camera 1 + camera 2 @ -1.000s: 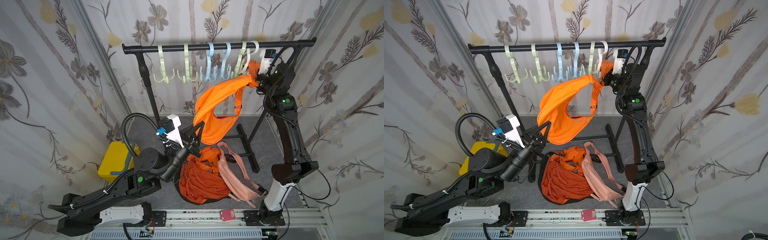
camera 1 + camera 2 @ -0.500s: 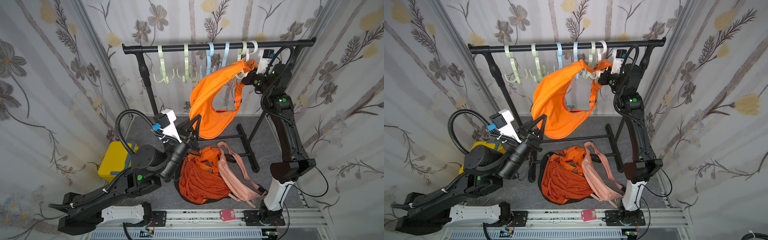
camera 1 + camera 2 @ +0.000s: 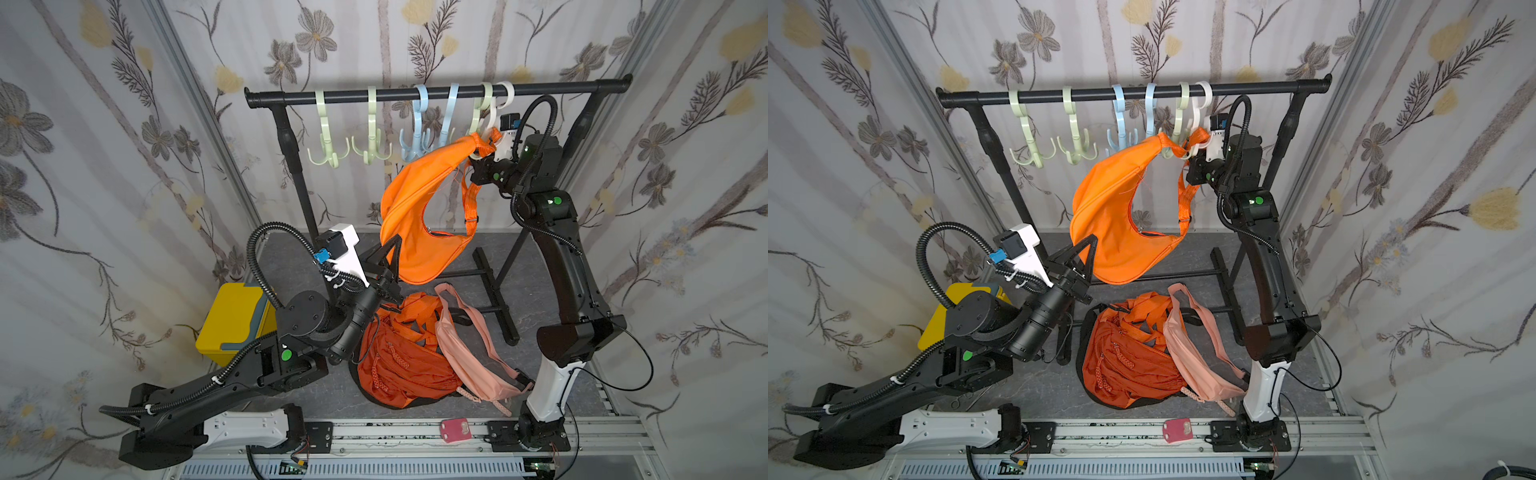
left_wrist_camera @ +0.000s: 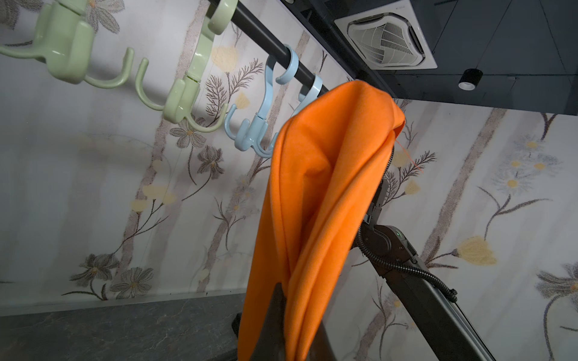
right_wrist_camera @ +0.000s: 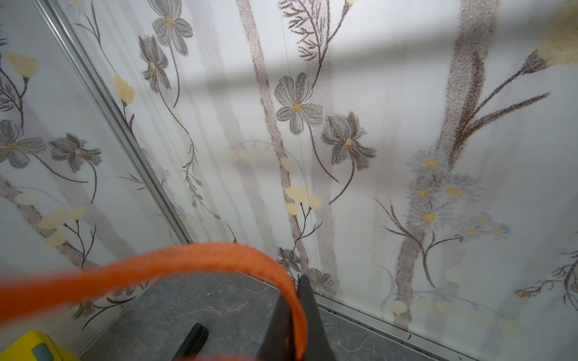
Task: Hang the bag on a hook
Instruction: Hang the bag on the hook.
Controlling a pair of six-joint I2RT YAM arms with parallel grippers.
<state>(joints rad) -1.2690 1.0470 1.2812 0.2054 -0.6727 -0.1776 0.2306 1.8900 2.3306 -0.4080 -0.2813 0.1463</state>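
Low at the left of both top views, a yellow box point(image 3: 232, 320) sits on the floor, not involved. Well to the right of it, up in the air, the left gripper point(image 3: 394, 253) is clamped on the lower edge of the orange bag point(image 3: 419, 208); the left wrist view shows fabric pinched between dark fingers point(image 4: 275, 315).

Bag hangs in the air between the arms, top end raised to the rail point(image 3: 540, 87). Below it lie a dark orange backpack point(image 3: 399, 361) and a pink sling bag point(image 3: 469, 349).

Right gripper point(image 3: 477, 163) is closed on the strap point(image 3: 471, 203), whose loop bunches against the pale green hook point(image 3: 482, 108) and white hook point(image 3: 496, 112).

Step, as I judge it: seating the loop on a prong. Cannot tell whether it has caught. Next move calls for lowering the loop over a prong tip, then letting go right, then left.
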